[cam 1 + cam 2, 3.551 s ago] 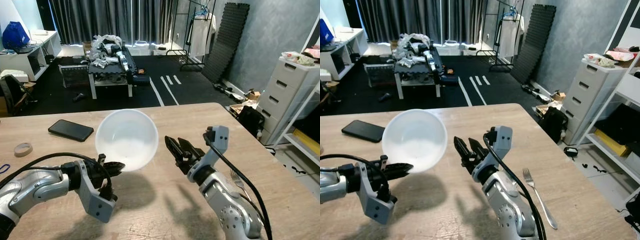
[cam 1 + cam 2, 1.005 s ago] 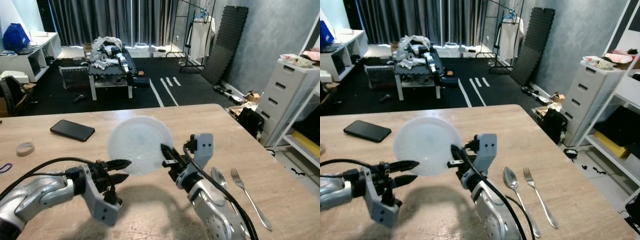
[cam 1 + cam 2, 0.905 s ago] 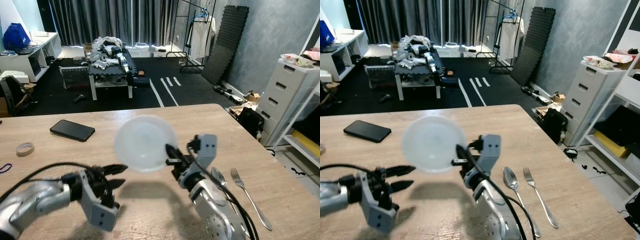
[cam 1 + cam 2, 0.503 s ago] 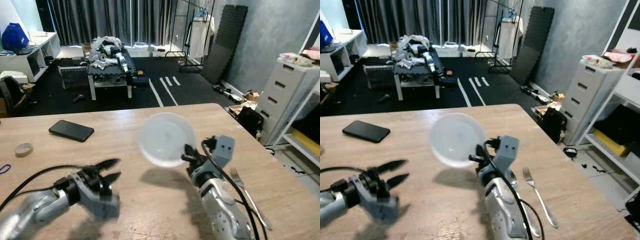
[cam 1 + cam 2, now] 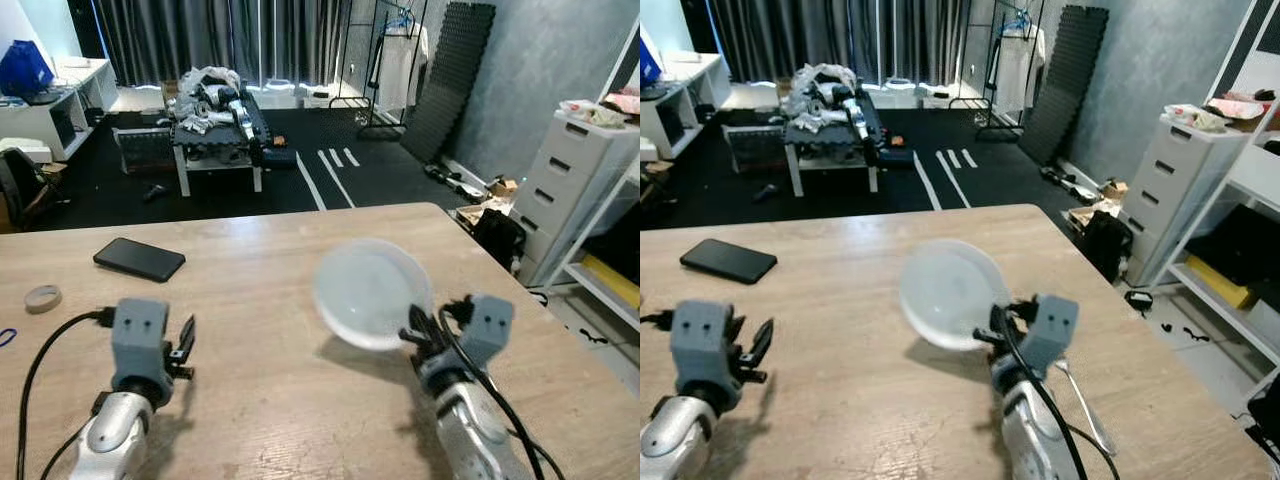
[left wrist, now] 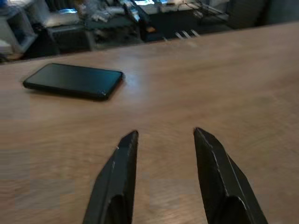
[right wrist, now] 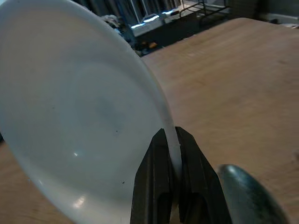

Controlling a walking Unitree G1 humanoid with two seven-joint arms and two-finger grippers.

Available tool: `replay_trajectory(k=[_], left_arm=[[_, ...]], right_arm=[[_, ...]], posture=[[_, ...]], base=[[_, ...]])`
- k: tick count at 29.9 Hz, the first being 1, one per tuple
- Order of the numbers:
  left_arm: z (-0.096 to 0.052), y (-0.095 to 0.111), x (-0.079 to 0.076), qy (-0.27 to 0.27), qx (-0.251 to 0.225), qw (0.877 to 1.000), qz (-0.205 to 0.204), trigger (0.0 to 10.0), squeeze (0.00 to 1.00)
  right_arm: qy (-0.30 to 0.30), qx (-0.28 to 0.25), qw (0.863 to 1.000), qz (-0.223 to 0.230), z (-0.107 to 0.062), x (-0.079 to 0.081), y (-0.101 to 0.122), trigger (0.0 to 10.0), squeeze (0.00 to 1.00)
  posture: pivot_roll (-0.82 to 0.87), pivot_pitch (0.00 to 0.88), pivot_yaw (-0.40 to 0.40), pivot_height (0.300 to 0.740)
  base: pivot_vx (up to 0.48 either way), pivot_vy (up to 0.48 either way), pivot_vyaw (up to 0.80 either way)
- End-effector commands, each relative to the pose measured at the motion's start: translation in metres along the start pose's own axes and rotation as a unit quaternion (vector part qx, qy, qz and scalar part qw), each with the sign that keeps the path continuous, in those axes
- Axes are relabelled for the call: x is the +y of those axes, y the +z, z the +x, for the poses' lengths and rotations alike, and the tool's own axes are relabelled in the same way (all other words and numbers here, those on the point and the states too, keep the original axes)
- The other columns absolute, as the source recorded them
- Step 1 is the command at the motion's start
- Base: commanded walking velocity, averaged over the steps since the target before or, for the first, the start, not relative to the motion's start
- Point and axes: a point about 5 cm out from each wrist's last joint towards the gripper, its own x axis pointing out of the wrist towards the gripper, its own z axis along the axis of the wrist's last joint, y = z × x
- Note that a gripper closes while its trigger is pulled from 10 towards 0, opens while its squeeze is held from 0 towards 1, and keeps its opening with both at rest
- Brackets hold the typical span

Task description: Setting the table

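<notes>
Round translucent bowl (image 7: 79, 116), right gripper (image 7: 170, 140) pinching rim

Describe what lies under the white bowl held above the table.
Under the bowl, pinched at its rim by the right tool, the bare wooden table carries its shadow. A spoon lies beside it, mostly covered; the fork is partly hidden too.

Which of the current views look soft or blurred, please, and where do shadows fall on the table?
Right wrist view: the translucent white plastic bowl is soft up close, the spoon beside the right pincer a blur. Left wrist view: the black phone is slightly soft. Left eye view: a dark shadow lies on the wooden table under the bowl.
</notes>
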Motion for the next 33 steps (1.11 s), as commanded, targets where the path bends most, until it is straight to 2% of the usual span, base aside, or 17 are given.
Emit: replay_trajectory(k=[1,5,6,7,9,12,13,14,19,21,25,28,33], left_arm=[[-0.005,-0.003,0.002,-0.005,0.013,1.0,0.013,10.0,0.0],[-0.006,0.005,-0.002,-0.044,0.015,0.997,0.055,10.0,0.0],[-0.006,0.005,-0.002,-0.044,0.015,0.997,0.055,10.0,0.0],[-0.009,0.013,-0.006,-0.085,0.015,0.993,0.086,10.0,0.0],[-0.01,0.015,-0.008,-0.099,0.017,0.991,0.093,10.0,0.0],[-0.026,0.021,-0.009,-0.161,0.025,0.979,0.124,10.0,0.0],[-0.026,0.021,-0.009,-0.161,0.025,0.979,0.124,10.0,0.0],[-0.039,0.025,-0.003,-0.181,0.026,0.973,0.14,10.0,0.0],[-0.047,0.023,0.006,-0.179,0.025,0.972,0.148,10.0,0.0],[-0.048,0.022,0.006,-0.184,0.012,0.967,0.177,10.0,0.0],[-0.044,0.024,0.004,-0.18,-0.006,0.965,0.189,10.0,0.0],[-0.034,0.032,-0.001,-0.171,-0.023,0.966,0.191,10.0,0.0],[-0.034,0.034,-0.003,-0.175,-0.025,0.966,0.187,10.0,0.0]], right_arm=[[0.001,-0.01,1.0,-0.002,-0.003,-0.002,0.002,10.0,0.0],[-0.003,-0.011,1.0,-0.009,-0.005,-0.005,0.002,10.0,0.0],[-0.003,-0.011,1.0,-0.009,-0.005,-0.005,0.002,10.0,0.0],[-0.003,-0.013,1.0,-0.014,-0.005,-0.005,0.004,10.0,0.0],[-0.003,-0.014,1.0,-0.015,-0.005,-0.005,0.004,10.0,0.0],[-0.002,-0.015,1.0,-0.02,-0.006,-0.006,0.005,10.0,0.0],[-0.002,-0.015,1.0,-0.02,-0.006,-0.006,0.005,10.0,0.0],[-0.002,-0.015,1.0,-0.023,-0.006,-0.008,0.005,10.0,0.0],[-0.004,-0.013,1.0,-0.027,-0.007,-0.011,0.004,10.0,0.0],[-0.008,-0.013,0.999,-0.029,-0.007,-0.012,0.002,10.0,0.0],[-0.01,-0.015,0.999,-0.03,-0.007,-0.012,0.001,10.0,0.0],[-0.011,-0.019,0.999,-0.03,-0.007,-0.012,0.002,10.0,0.0],[-0.013,-0.02,0.999,-0.032,-0.008,-0.013,0.002,10.0,0.0]], posture=[[0.08,0.129,0.046,0.74],[0.08,0.13,0.053,0.74],[0.08,0.13,0.053,0.74],[0.08,0.129,0.054,0.74],[0.08,0.129,0.054,0.74],[0.08,0.129,0.054,0.74],[0.08,0.129,0.054,0.74],[0.09,0.127,0.062,0.74],[0.09,0.125,0.062,0.74],[0.09,0.121,0.064,0.74],[0.09,0.116,0.064,0.74],[0.08,0.109,0.063,0.74],[0.08,0.105,0.069,0.74]], base=[[0.0,0.0,0.0],[0.0,0.0,0.0],[0.0,0.0,0.0],[0.0,0.0,0.0],[0.0,0.0,0.0],[0.0,0.0,0.0],[0.0,0.0,0.0],[0.0,0.0,0.0],[0.0,0.0,0.0],[0.0,0.0,0.0],[0.0,0.0,0.0],[0.0,0.0,0.0],[0.0,0.0,0.0]])
